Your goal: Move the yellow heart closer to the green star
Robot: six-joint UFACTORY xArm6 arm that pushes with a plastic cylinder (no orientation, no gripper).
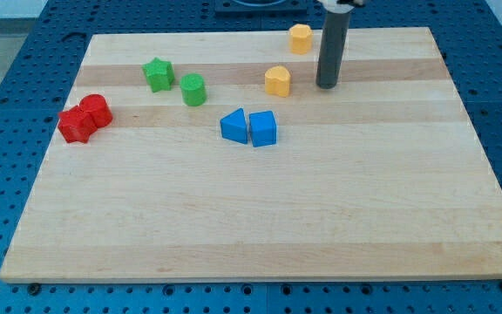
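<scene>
The yellow heart (pixel 278 80) looks like a small, light, rigid block that should slide easily on the smooth wooden table (pixel 251 218); it cannot be gripped, only pushed, best square on the side facing my tip so it does not spin off. My tip (pixel 327 85), a bare rod with no hand to open or close, holds nothing. The heart lies just beside it toward the view's left, apart, with the green star (pixel 158 74) farther left beyond
</scene>
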